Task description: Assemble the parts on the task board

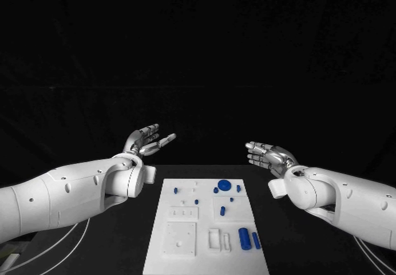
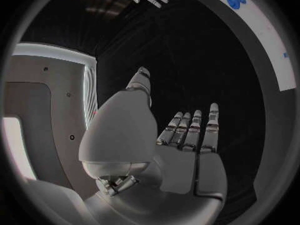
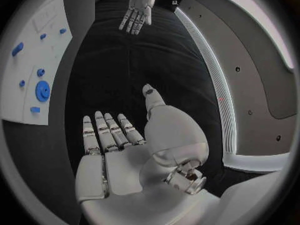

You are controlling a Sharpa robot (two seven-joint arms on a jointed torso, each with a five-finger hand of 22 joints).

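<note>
The white board (image 1: 206, 229) lies flat at the middle of the black tabletop (image 1: 123, 252). The head view shows its blue parts: a round disc (image 1: 224, 184) near the far edge and a long cylinder (image 1: 244, 238) near the front. The left hand (image 1: 149, 141) and right hand (image 1: 270, 154) hover beyond the board's far corners. Both wrist views show flat palms, fingers extended and apart, holding nothing.

The scene is dim: a black counter (image 1: 297, 252) and black background swallow most light, while the white board (image 1: 206, 229) and arms stand out brightly, lit from above. Both wrist views bend straight edges strongly toward the circle's rim. Beyond each robot hand (image 2: 187, 150) a pale strip glares; shadows are barely discernible.
</note>
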